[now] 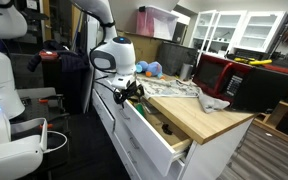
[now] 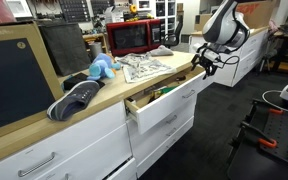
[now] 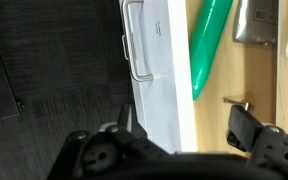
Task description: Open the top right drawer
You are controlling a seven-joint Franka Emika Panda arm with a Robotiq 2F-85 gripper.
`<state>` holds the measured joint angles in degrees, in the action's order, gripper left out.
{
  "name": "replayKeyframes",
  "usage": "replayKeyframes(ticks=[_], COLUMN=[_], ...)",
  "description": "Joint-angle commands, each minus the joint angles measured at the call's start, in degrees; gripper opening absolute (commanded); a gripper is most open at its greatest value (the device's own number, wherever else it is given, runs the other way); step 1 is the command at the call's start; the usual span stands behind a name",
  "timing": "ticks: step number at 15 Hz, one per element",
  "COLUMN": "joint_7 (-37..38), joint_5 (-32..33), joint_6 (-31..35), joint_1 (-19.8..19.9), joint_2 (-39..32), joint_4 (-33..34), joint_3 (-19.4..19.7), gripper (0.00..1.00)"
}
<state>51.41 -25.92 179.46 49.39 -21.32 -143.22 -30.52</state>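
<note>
The top right drawer (image 1: 162, 128) stands pulled out from the white cabinet in both exterior views, its pale inner box (image 2: 164, 92) showing. In the wrist view its flat white front (image 3: 162, 70) and slim metal handle (image 3: 136, 45) run down the middle. A green object (image 3: 209, 45) and a metal tool (image 3: 254, 20) lie inside. My gripper (image 3: 184, 128) is open, one finger on each side of the drawer front's top edge. It hangs over the drawer's end in both exterior views (image 1: 132, 92) (image 2: 202, 62).
On the wooden counter (image 1: 219, 120) are a newspaper (image 1: 174, 88), a grey cloth (image 1: 212, 100), a red microwave (image 1: 216, 70), a black box (image 1: 259, 88) and a blue plush toy (image 2: 102, 68). A grey shoe (image 2: 74, 100) lies near the counter edge. Deeper white drawers (image 2: 169, 128) sit below.
</note>
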Motion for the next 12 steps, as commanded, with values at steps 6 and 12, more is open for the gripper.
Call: replayKeyframes(ticks=[6,12], joint_7=[6.1,13.5], joint_5=[-4.5,-2.1], joint_6=[-0.8,-2.2], joint_1=[-32.0,-46.7], joint_2=[-3.0,-9.6], joint_4=[4.4,10.0], joint_3=[25.2,37.7], gripper=[1.00,1.00])
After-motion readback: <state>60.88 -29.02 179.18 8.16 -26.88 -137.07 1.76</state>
